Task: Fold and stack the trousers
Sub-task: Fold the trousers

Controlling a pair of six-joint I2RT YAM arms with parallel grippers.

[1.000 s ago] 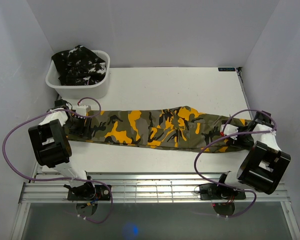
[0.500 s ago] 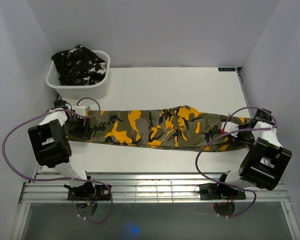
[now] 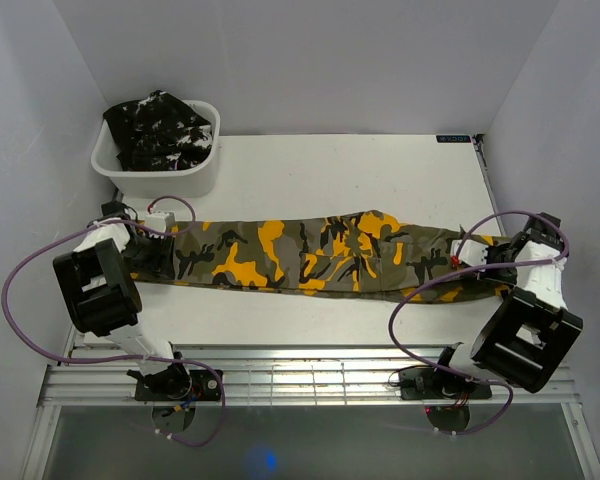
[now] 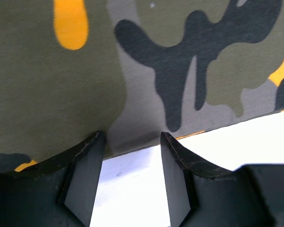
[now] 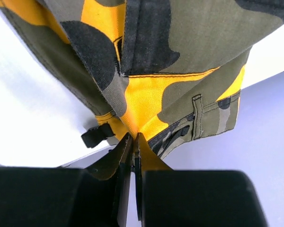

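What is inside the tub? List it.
Black trousers with white flecks lie bundled in the tub, heaped above its rim. They cover the tub's floor, so anything beneath them cannot be seen.

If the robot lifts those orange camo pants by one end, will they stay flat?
Probably not. The camo trousers bunch and crease where the right gripper pinches them, so they'd likely droop. Thin cloth, probably light.

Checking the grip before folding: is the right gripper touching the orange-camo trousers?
Touching. Right wrist view: the right gripper pinches a yellow fold of the orange-camo trousers between shut fingers.
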